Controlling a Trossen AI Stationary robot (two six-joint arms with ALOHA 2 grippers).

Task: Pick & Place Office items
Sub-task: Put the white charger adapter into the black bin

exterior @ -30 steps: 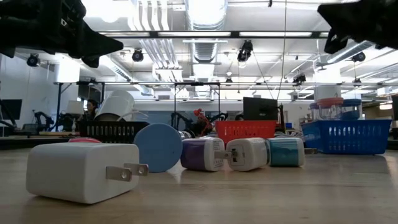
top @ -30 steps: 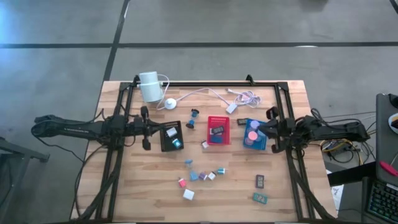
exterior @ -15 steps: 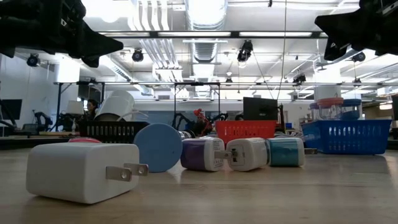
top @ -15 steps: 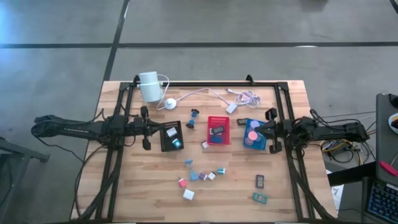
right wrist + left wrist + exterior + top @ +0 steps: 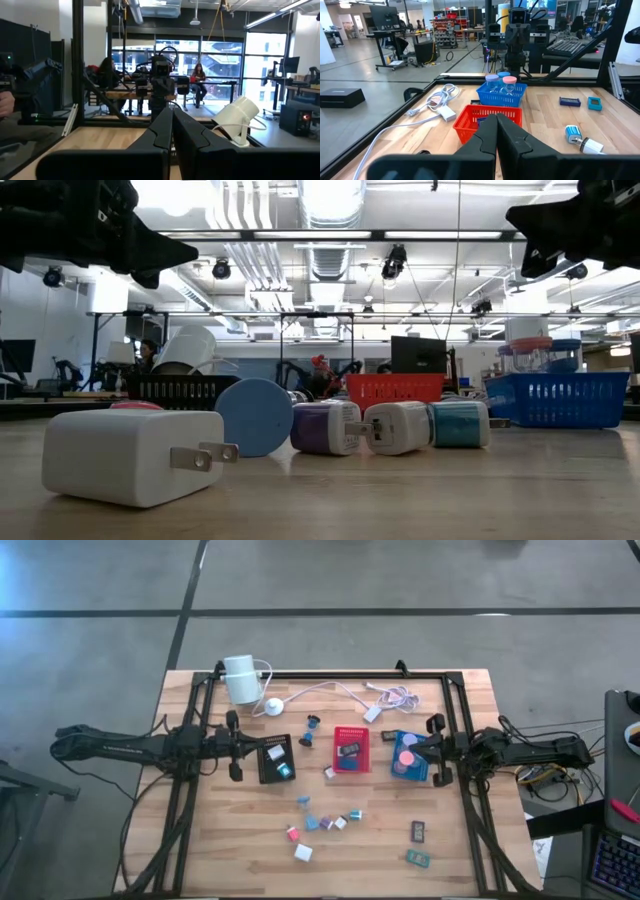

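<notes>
Left gripper (image 5: 237, 744) closed, holding nothing, just beside black tray (image 5: 276, 759); right gripper (image 5: 436, 750) closed, empty, at blue tray (image 5: 408, 754) edge; red tray (image 5: 351, 748) between them; office items (image 5: 322, 822) scattered on desk (image 5: 230, 840), nearer the front edge than both.

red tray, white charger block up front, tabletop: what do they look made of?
Red tray: looks like moulded plastic, with slotted lattice walls and a saturated, even colour. White charger block: probably matte-to-satin plastic, with rounded edges and soft highlights; its two prongs look like bare metal. Tabletop: wood, apparently butcher-block, with visible plank seams and grain and a light, low-gloss finish.
</notes>
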